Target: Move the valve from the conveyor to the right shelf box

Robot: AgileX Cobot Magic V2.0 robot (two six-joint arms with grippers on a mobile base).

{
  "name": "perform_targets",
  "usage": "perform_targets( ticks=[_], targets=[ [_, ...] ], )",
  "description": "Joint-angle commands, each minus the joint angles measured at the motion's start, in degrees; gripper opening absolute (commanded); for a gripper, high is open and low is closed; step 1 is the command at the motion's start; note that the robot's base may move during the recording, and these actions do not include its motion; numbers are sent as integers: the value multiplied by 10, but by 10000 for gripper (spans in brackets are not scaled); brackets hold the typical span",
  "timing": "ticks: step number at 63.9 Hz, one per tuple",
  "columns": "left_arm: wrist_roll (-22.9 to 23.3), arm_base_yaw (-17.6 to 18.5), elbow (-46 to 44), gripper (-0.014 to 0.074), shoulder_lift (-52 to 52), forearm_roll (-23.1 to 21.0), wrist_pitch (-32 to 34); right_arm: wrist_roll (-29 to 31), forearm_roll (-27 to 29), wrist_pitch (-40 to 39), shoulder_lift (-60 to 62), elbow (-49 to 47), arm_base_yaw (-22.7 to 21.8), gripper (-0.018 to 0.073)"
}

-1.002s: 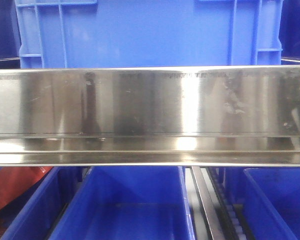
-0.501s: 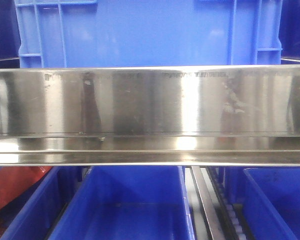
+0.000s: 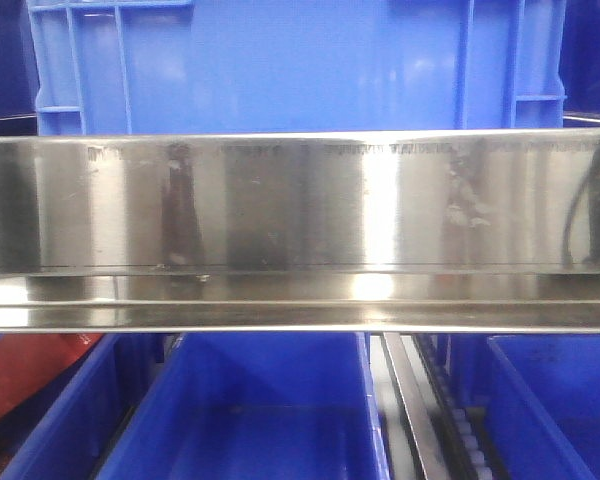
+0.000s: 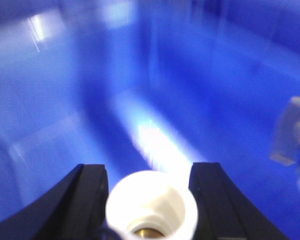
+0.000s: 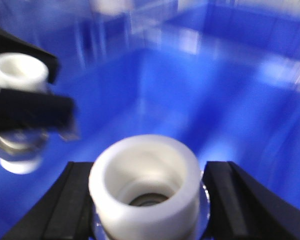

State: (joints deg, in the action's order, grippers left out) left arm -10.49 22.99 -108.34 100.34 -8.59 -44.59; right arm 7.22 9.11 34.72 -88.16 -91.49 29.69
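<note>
Shelf front, steel (image 3: 300, 210): dark reflections have grown at its left end, then its right end, over the last second. Judged: both arms are moving near it, drop-off under way.

Left gripper (image 4: 150, 172): pinching a white valve (image 4: 152, 202) above the blue box (image 4: 55, 100) floor.

Right gripper (image 5: 146, 170): pinching a second valve (image 5: 145, 182), same box, neither released.
</note>
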Motion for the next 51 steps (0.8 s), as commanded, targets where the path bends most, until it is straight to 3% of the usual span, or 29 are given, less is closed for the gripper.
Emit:
perform_targets(
  ticks=[1, 8, 14, 18, 27, 30, 41, 51],
  targets=[
    [0, 2, -11, 7, 5, -2, 16, 4, 1, -35, -7, -11, 1, -150],
    [1, 0, -11, 183, 14, -2, -5, 4, 1, -23, -19, -11, 0, -106],
    [1, 0, -11, 344, 16, -2, -16, 4, 1, -18, -19, -11, 0, 41],
    [1, 0, -11, 435, 16, -2, -16, 4, 1, -17, -19, -11, 0, 189],
    [1, 0, -11, 520, 13, 1, -23, 4, 1, -7, -19, -11, 0, 467],
    [1, 0, -11, 518, 11, 7, -27, 4, 1, 0, -19, -11, 0, 512],
    [1, 0, -11, 517, -18, 42, -57, 4, 1, 25, -4, -11, 0, 518],
    [1, 0, -11, 440, -65, 56, -82, 4, 1, 43, 36, -11, 0, 386]
  ],
)
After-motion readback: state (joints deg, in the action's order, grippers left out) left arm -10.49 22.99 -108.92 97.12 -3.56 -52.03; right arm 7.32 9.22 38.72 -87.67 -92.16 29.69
